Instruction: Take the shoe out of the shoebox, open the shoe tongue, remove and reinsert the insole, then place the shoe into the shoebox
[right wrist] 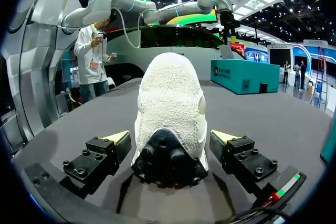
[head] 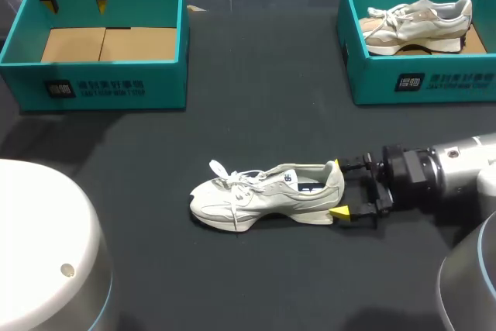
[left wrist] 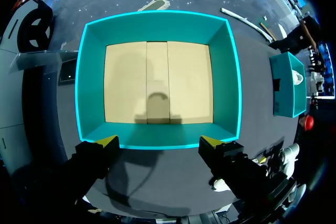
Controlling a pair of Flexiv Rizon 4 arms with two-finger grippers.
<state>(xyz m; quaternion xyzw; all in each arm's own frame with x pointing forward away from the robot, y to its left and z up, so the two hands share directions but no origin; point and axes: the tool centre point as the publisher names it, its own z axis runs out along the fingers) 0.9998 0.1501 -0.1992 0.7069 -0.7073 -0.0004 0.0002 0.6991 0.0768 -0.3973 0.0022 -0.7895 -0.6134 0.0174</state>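
Lower centre of frame: pale grey-white lace-up sneaker (head: 263, 195) stands on its sole on the dark table (head: 256, 114), outside both boxes, toe to frame left, heel to frame right. Right tool (head: 345, 188) sits at the heel, yellow tips spread, one on each side; the right wrist view shows a gap on both sides, no contact. Upper left: left tool (head: 75, 1), tips also spread and holding nothing, hangs over the teal cardboard shoebox with bare brown floor (head: 116, 91). Upper right: second teal shoebox (head: 434, 83) holding a beige sneaker (head: 418, 25).
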